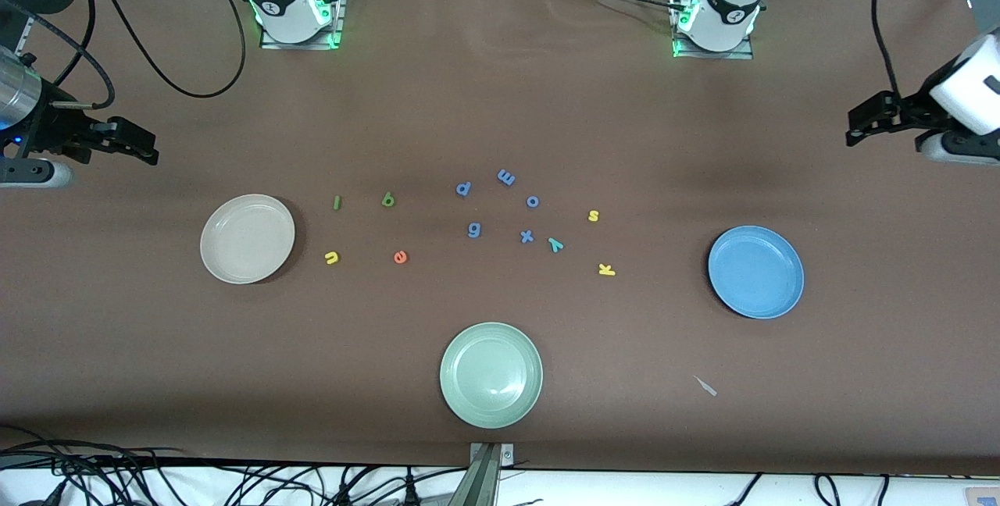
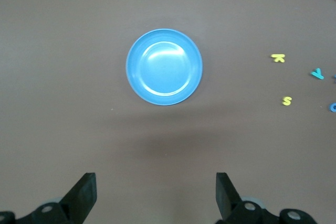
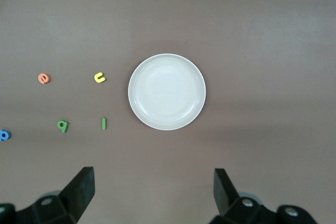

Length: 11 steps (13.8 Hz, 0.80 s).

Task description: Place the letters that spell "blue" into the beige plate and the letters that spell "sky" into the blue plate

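On the brown surface (image 1: 500,84), nothing is sorted yet. The right tool (image 1: 144,148) hangs wide open and empty near the round cream-beige plate (image 1: 247,238); the small foam letters green l (image 1: 337,202), green b (image 1: 388,199), yellow u (image 1: 332,258) and orange e (image 1: 400,257) lie just past that plate, toward the middle. The left tool (image 1: 859,130) is moving, wide open by the round blue plate (image 1: 755,272), closer to yellow s (image 1: 594,215), yellow k (image 1: 606,269) and teal y (image 1: 555,244).

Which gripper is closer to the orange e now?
Right. The right gripper hangs open at the beige plate's end, nearer the orange e; the left gripper hangs open past the blue plate.
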Each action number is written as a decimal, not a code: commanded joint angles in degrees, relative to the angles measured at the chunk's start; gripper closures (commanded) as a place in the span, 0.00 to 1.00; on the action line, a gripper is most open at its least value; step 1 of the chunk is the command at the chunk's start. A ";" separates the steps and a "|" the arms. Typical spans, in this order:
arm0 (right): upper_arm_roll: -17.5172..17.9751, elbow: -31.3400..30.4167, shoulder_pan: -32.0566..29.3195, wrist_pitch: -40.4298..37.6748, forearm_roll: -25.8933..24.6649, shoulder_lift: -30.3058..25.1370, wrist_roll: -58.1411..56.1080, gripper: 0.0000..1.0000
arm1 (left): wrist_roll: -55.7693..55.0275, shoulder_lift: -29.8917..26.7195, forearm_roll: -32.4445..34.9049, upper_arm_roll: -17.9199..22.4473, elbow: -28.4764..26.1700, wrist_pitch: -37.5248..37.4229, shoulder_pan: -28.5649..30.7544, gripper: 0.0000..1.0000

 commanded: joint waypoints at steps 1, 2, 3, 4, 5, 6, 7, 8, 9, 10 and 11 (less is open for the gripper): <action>0.42 0.27 -0.60 -0.51 0.78 -0.07 -0.67 0.00 | 0.35 2.35 -0.83 -0.10 4.33 -0.52 -0.32 0.00; 0.42 0.27 -0.60 -0.51 0.78 -0.07 -0.67 0.00 | -0.08 3.22 -0.66 0.17 5.30 -0.52 -0.50 0.00; 0.42 0.27 -0.60 -0.51 0.78 -0.07 -0.67 0.00 | 0.00 3.32 -0.65 1.04 5.48 -0.61 -2.41 0.00; 0.42 0.27 -0.60 -0.51 0.78 -0.07 -0.67 0.00 | 0.00 3.32 -0.57 4.27 5.48 -0.61 -5.83 0.00; 0.42 0.27 -0.60 -0.51 0.69 -0.07 -0.67 0.00 | 0.09 3.40 -0.57 9.35 5.57 -0.69 -10.65 0.00; 0.42 0.27 -0.60 -0.51 0.78 -0.07 -0.67 0.00 | 0.00 3.41 -0.57 14.18 5.57 -0.69 -15.22 0.00; 0.42 0.27 -0.60 -0.51 0.78 -0.07 -0.67 0.00 | -0.09 3.23 -0.65 16.67 5.48 -0.69 -17.35 0.00; 0.42 0.27 -0.60 -0.51 0.78 -0.07 -0.76 0.00 | -0.09 3.23 -0.57 17.13 5.40 -0.69 -17.64 0.00; 0.42 0.27 -0.60 -0.51 0.78 -0.07 -0.67 0.00 | -0.09 3.14 -0.57 17.22 5.22 -0.69 -17.55 0.00; 0.42 0.27 -0.60 -0.51 0.78 -0.07 -0.67 0.00 | -0.09 3.05 -0.57 17.22 5.13 -0.87 -17.38 0.00; 0.42 0.27 -0.60 -0.51 0.78 -0.07 -0.67 0.00 | -0.09 3.14 -0.57 17.13 5.48 -1.39 -16.94 0.00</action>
